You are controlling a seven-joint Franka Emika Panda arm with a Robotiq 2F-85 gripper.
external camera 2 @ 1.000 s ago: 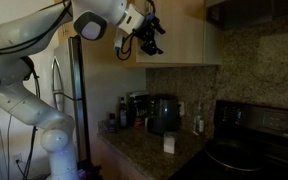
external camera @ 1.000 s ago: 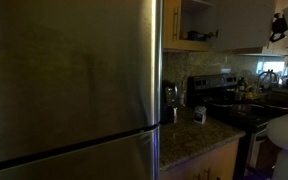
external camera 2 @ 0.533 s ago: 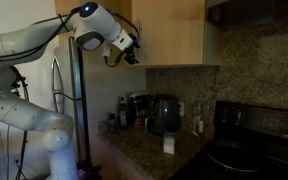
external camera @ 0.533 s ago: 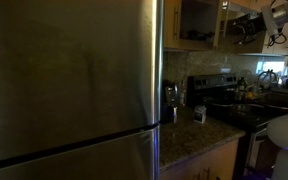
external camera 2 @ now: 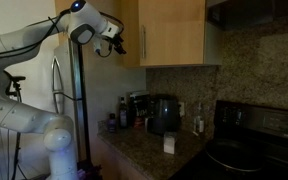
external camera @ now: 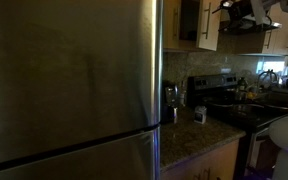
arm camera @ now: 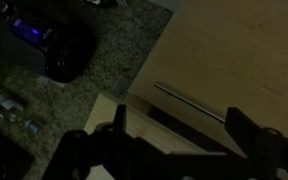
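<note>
Steel fridge [external camera: 64, 80] is standing far left. Right of it, gripper [external camera 2: 114, 42] is hovering just beside the upper cabinet door [external camera 2: 174, 30], fingers [arm camera: 119, 128] spread apart, gripping nothing. Door is hanging above the granite counter [external camera 2: 134, 152]. Handle [arm camera: 189, 100] is running along the door edge nearest the gripper. Guessing: rigid wood, light, swinging on hinges. Slim bar is looking slick, so pinching mid-bar is looking safest.

The cabinet door [external camera 2: 172, 30] is light wood with a flat front, and it hangs upright at 12 o'clock in an exterior view. Its slim silver bar handle [external camera 2: 142, 36] runs vertically along the door's 9 o'clock edge. The door is not fully shut.
</note>
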